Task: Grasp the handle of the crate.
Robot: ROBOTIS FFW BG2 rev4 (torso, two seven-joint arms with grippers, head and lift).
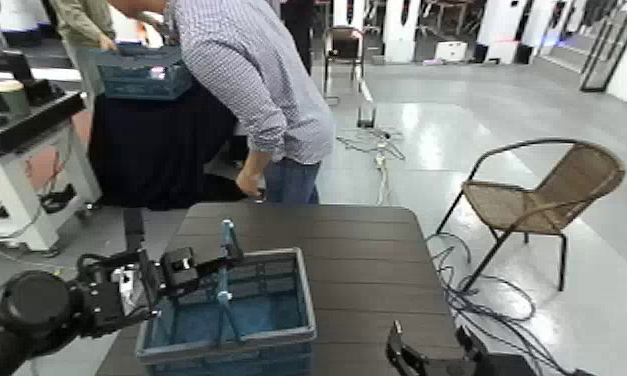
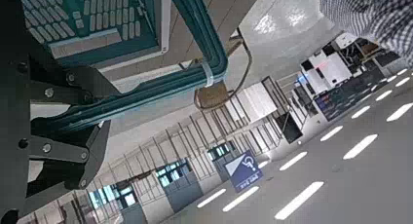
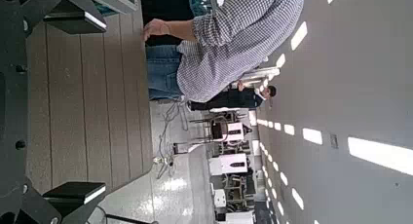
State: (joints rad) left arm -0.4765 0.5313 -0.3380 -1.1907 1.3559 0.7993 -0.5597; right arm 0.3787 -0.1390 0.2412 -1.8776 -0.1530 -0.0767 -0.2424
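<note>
The crate (image 1: 232, 320) sits at the table's (image 1: 357, 250) 7 o'clock edge with its handle (image 1: 225, 275) raised upright, the left gripper (image 1: 212, 268) reaching in from 9 o'clock and clamped on that handle, while the right gripper (image 1: 427, 352) waits at 5 o'clock, fingers (image 3: 73, 12) apart.

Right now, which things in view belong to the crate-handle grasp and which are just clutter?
Job:
- handle, raised upright
- crate
- left tool, at the handle

Clutter:
- right tool, open, parked low
- table
- wicker chair
- person
- far teal crate
</note>
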